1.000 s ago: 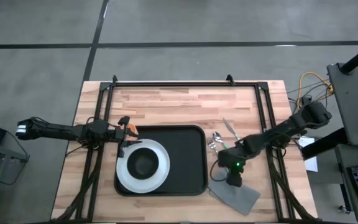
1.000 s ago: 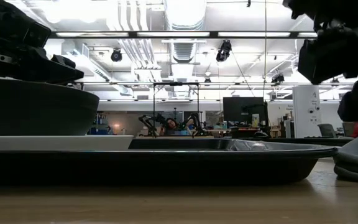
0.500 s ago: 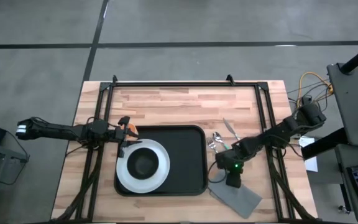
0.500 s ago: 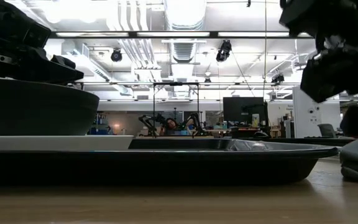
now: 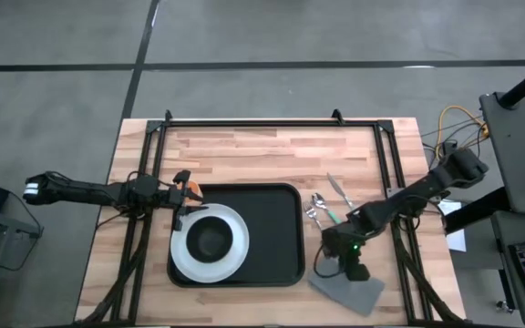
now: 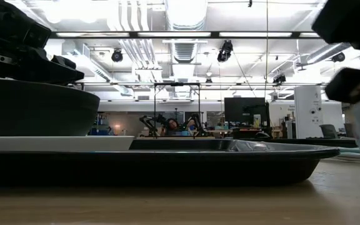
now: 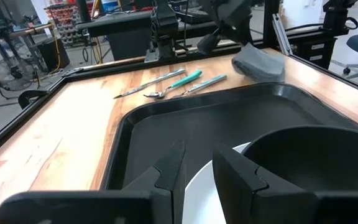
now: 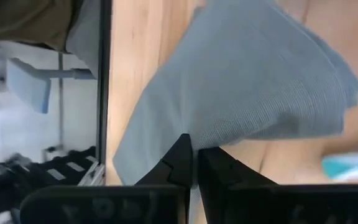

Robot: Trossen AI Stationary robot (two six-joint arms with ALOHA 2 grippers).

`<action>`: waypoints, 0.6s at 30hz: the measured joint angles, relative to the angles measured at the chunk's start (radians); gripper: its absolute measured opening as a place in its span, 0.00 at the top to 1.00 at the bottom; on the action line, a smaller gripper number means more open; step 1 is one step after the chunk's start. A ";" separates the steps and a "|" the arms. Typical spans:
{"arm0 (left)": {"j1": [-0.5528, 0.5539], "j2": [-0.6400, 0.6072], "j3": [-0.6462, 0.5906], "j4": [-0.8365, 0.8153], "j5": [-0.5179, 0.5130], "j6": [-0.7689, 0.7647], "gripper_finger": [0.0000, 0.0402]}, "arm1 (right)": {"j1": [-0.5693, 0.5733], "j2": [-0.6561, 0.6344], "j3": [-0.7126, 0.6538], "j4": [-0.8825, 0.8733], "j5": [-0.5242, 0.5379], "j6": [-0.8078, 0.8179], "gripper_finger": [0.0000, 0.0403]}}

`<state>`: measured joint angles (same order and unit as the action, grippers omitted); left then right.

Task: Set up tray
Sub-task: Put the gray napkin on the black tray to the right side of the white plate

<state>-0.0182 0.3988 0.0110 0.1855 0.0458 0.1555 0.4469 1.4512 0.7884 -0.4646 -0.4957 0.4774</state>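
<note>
High view: tray (image 5: 276, 232) lies just left of right hand (image 5: 357, 271).

Far half of the worktop (image 5: 262, 150) is bare wood — open passage from left edge to right edge. Near half is crowded. The tray (image 5: 276, 232) fills the near centre; its right part is bare, its left part is taken by a white plate (image 5: 182, 246) carrying a dark bowl (image 5: 210, 240). Left tool (image 5: 187, 199) sits at the tray's far-left corner. Cutlery (image 5: 324, 200) lies just right of the tray. Right tool (image 5: 356, 273) — fingers together — blocks the grey cloth (image 5: 344, 292) near the near edge.
</note>
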 joint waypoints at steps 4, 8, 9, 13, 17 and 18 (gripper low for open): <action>0.000 0.000 0.000 -0.002 0.000 0.000 0.85 | 0.000 0.026 0.053 -0.003 0.028 -0.154 0.98; 0.000 0.000 0.000 -0.003 0.000 0.000 0.85 | 0.000 0.056 0.109 -0.015 0.060 -0.366 0.98; 0.000 0.000 0.000 -0.003 0.000 0.000 0.85 | -0.001 0.062 0.126 -0.026 0.069 -0.415 0.98; 0.000 0.000 0.000 -0.003 0.000 0.000 0.85 | -0.016 0.078 0.203 -0.108 0.144 -0.553 0.98; 0.000 0.000 -0.001 -0.005 0.000 0.000 0.85 | -0.037 0.083 0.274 -0.178 0.161 -0.591 0.98; 0.000 0.000 0.000 -0.009 0.000 0.000 0.85 | -0.037 0.082 0.291 -0.186 0.162 -0.602 0.98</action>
<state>-0.0184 0.3988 0.0106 0.1767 0.0456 0.1555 0.4101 1.5333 1.0789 -0.6504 -0.3341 -0.1243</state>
